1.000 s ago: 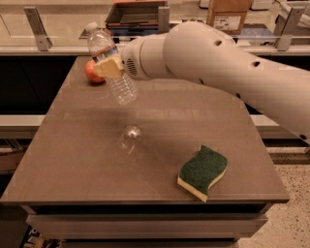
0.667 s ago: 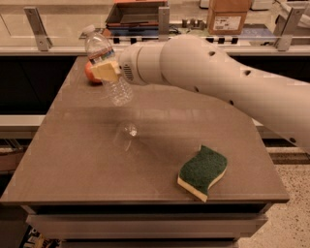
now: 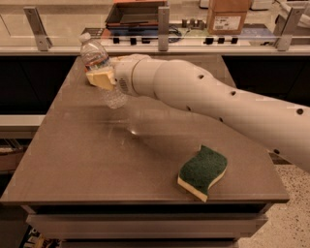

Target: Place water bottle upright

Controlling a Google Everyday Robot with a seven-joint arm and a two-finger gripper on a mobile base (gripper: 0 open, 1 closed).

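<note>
The water bottle [image 3: 97, 60] is clear and ribbed, with a white cap and a coloured label band. It hangs tilted over the far left part of the brown table [image 3: 97, 160], cap up and to the left, base low near the tabletop. My gripper [image 3: 102, 80], with its yellowish fingers [image 3: 99, 81], is shut on the bottle's middle. My white arm [image 3: 203, 99] reaches in from the right. I cannot tell whether the base touches the table.
A green and yellow sponge [image 3: 202, 172] lies near the table's front right. Behind the table runs a counter with metal rail posts [image 3: 163, 28], a cardboard box [image 3: 227, 15] and a dark tray [image 3: 135, 13].
My gripper has carried the bottle slightly left and down, and the bottle is still tilted about as before. The apple seen earlier at the back left is now hidden behind gripper and bottle.
</note>
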